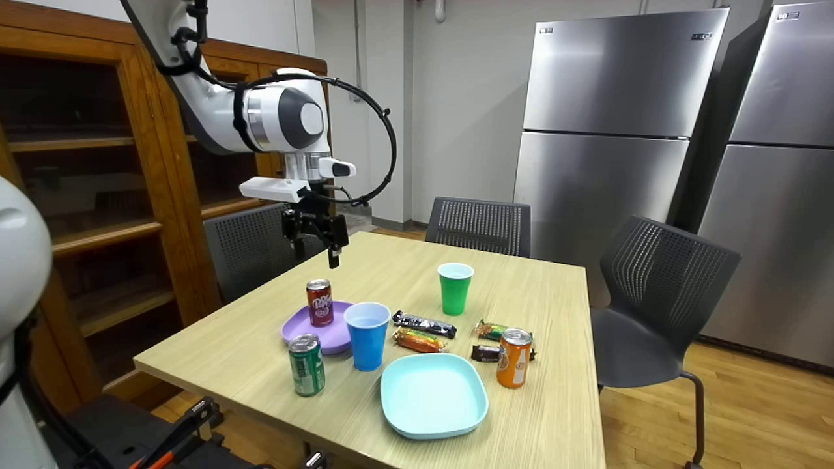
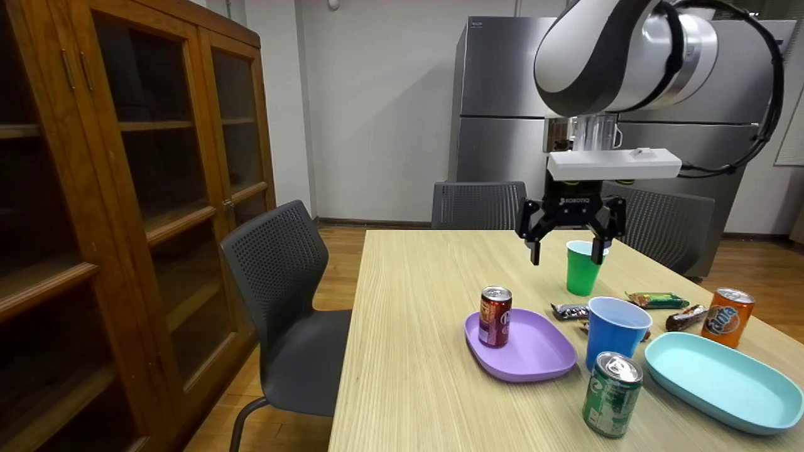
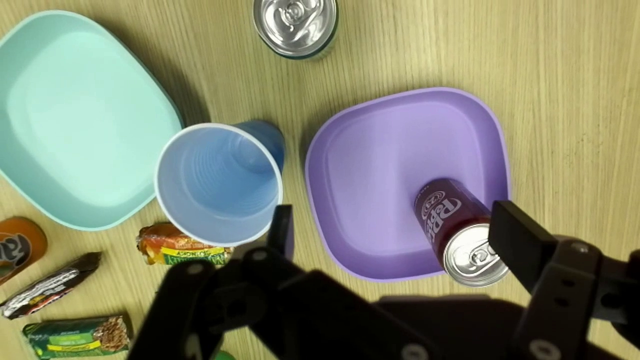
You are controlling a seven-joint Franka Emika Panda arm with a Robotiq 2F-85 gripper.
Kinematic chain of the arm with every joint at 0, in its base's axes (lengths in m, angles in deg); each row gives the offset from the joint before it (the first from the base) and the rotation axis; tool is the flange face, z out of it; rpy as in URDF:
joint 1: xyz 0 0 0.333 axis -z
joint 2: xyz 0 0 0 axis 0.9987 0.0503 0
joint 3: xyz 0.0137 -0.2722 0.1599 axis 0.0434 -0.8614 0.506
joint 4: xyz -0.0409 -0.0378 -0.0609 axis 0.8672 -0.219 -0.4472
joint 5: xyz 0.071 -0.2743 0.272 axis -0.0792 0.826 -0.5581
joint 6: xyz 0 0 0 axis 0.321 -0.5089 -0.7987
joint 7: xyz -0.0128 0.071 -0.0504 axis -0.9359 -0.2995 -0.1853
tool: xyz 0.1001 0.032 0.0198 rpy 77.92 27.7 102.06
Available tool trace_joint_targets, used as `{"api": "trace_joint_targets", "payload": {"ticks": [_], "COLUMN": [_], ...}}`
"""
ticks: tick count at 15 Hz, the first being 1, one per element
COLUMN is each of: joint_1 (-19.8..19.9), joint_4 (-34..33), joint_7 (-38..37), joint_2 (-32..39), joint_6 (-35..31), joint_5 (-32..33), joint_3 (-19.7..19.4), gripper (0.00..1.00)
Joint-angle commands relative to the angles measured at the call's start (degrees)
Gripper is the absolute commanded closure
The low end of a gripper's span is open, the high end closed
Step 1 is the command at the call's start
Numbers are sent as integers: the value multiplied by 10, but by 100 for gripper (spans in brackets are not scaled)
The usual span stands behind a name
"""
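My gripper (image 1: pixel 317 255) is open and empty, high above the table in both exterior views. Its fingertips (image 2: pixel 566 254) point down and touch nothing. In the wrist view the jaws (image 3: pixel 395 235) are wide apart over a purple plate (image 3: pixel 370 150). A dark red Dr Pepper can (image 3: pixel 440 215) stands upright on that plate, also in both exterior views (image 1: pixel 320 309) (image 2: pixel 495 320). One finger hides part of its lid in the wrist view. A blue cup (image 3: pixel 220 185) stands beside the plate, partly behind the other finger. A green can (image 1: pixel 306 366) stands near the plate.
A turquoise plate (image 1: pixel 433 394) and an orange Fanta can (image 1: pixel 515 361) stand on the wooden table (image 1: pixel 521 280). A green cup (image 1: pixel 455 293) stands farther back. Several wrapped bars (image 1: pixel 423 324) lie between. Dark chairs (image 2: pixel 301 314) and a wooden cabinet (image 2: pixel 151 220) stand around.
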Motion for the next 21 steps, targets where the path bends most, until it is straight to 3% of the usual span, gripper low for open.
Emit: {"api": "trace_joint_targets", "payload": {"ticks": [1,15,21], "joint_1": [15,22,25], "joint_4": [3,90,114], "joint_7": [11,93,95], "joint_2": [-2,-5,7], "joint_6": [-3,-61,-81], "joint_5": [-4,13,32], "joint_3": [18,24,18], "gripper": [0,0,0]}}
